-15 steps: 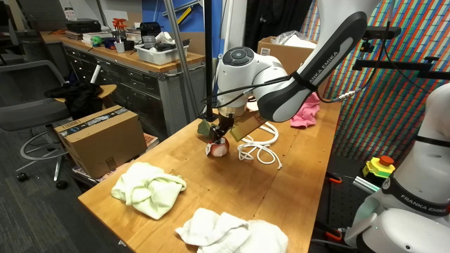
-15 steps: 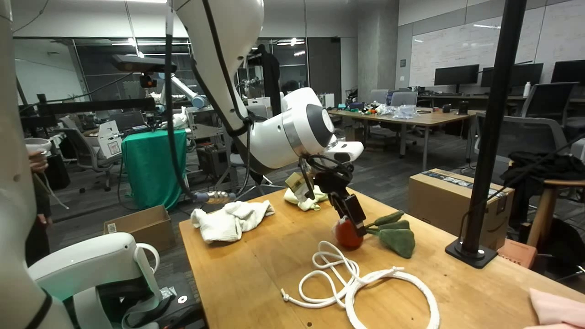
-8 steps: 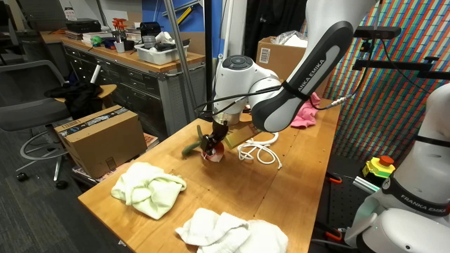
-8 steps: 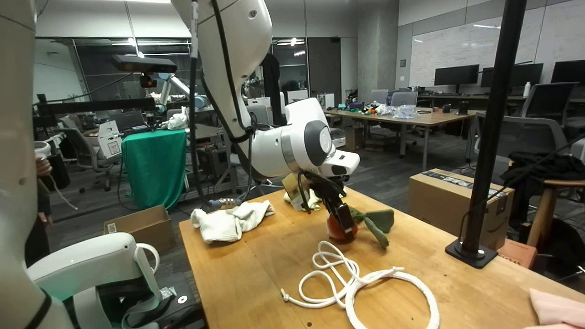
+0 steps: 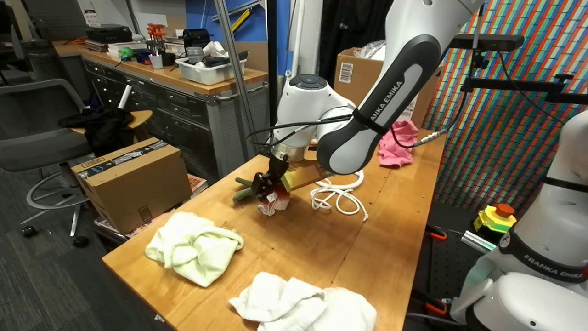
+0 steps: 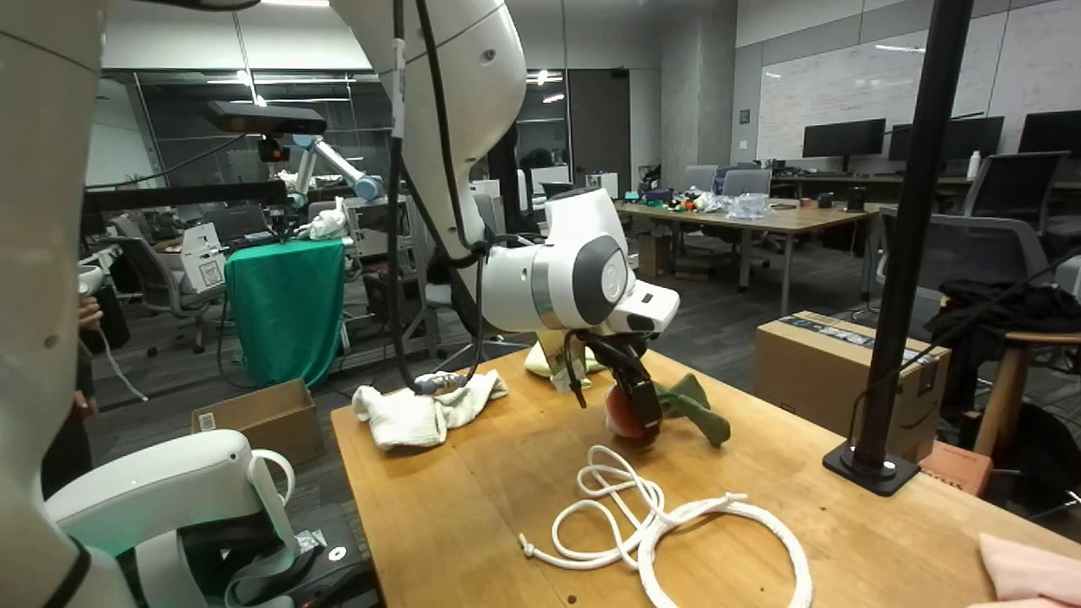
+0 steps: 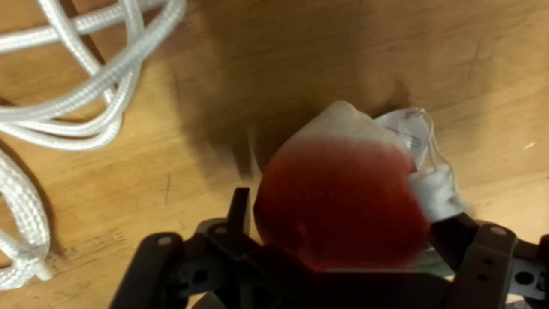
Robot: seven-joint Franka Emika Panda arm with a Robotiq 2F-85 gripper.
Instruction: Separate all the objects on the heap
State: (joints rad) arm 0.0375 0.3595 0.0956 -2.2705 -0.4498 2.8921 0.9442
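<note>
Wooden table [image 5: 317, 248] in a busy lab, stuff spread out all over it. Closest to the camera in an exterior view is a rumpled white cloth [image 5: 280, 299], sitting by the table's edge and partly cut off by the frame. A bit further up lies a pale green cloth [image 5: 195, 248], loosely bunched, near the white one with bare wood between them.

Next comes the red-and-green toy [image 7: 339, 206], roughly mid-table: fat red body with a pale tip, green leafy bits sticking out one side in both exterior views, white tag [image 7: 403, 128] hanging off it. So the gripper [image 7: 345, 219] is right down around it, fingers [image 7: 240, 206] wide apart, one either side of the red part. Wrist view shows a thin gap between one finger and the toy; on the other side I honestly can't tell if they're touching.

Beside the toy and running a little past it there's a white cord [image 7: 116, 71], lying in loose loops plus a thicker ring. Far end of the table has a crumpled bright pink cloth [image 5: 395, 156], showing just past the arm [image 5: 340, 147]. Behind all that: a brown cardboard box [image 5: 363, 78], a multicoloured wall panel [image 5: 542, 59] and a workbench [image 5: 183, 108] loaded with gear.
</note>
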